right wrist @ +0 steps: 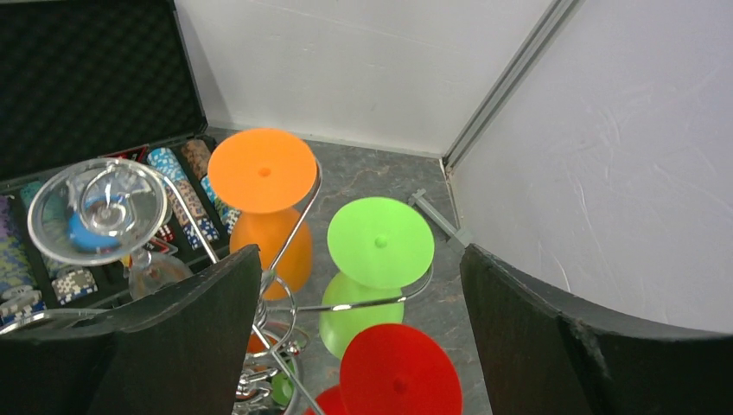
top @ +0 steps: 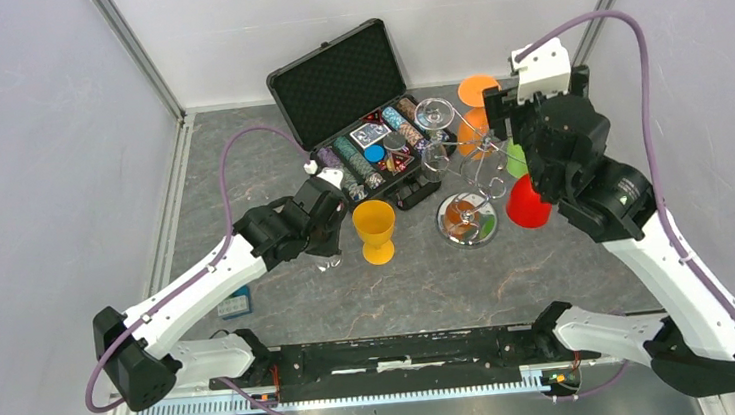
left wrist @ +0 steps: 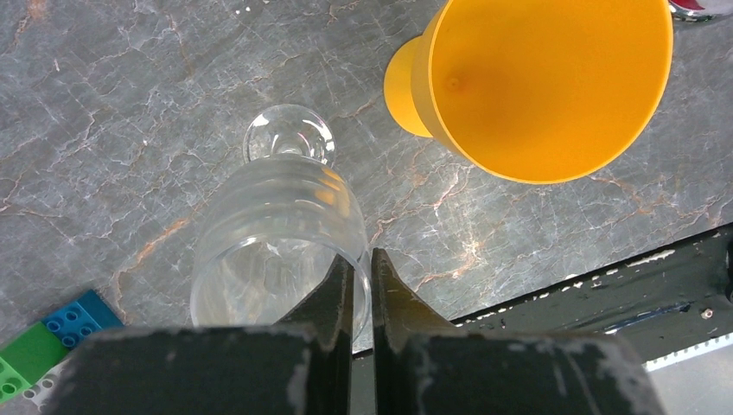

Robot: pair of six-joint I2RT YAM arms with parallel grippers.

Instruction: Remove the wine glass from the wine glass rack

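The chrome wine glass rack (top: 468, 171) stands on its mirrored disc base (top: 466, 221) right of centre. An orange glass (right wrist: 261, 173), a green glass (right wrist: 380, 242), a red glass (right wrist: 399, 373) and a clear glass (right wrist: 97, 210) hang from its arms, feet up. My right gripper (right wrist: 359, 259) hovers open just above the green and red glasses, touching neither. My left gripper (left wrist: 361, 255) is shut on the rim of a clear wine glass (left wrist: 281, 225), one finger (left wrist: 333, 294) inside the bowl. That glass is off the rack, foot (left wrist: 290, 134) towards the table.
A yellow goblet (top: 375, 229) stands upright just right of the held glass. The open black chip case (top: 342, 79) sits behind the rack. Blue and green toy bricks (top: 234, 302) lie near the left arm. The side wall is close to the right arm.
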